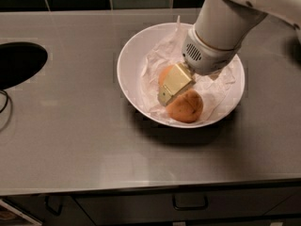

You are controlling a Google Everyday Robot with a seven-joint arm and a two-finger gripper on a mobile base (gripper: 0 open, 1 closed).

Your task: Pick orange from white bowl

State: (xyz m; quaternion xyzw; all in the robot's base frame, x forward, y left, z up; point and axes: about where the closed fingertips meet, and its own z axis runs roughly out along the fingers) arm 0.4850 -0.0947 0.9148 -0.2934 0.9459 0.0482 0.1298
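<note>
The white bowl (129, 55) stands on the steel counter, lined with crumpled white paper (155, 60). Two fruits lie in it. The orange (187, 107), with a dark crease on its skin, lies at the bowl's front. A second orange (164, 73) lies behind it, mostly hidden by the gripper. My gripper (163, 98) reaches down into the bowl from the upper right. Its yellowish end sits over the second orange and just left of the creased orange, close to or touching it.
The steel counter (70, 140) runs to a front edge with drawers below. A dark round opening (19, 62) sits at the far left, with a cable by it. A dark tiled wall runs behind. The arm's thick white wrist (221, 27) covers the bowl's back right.
</note>
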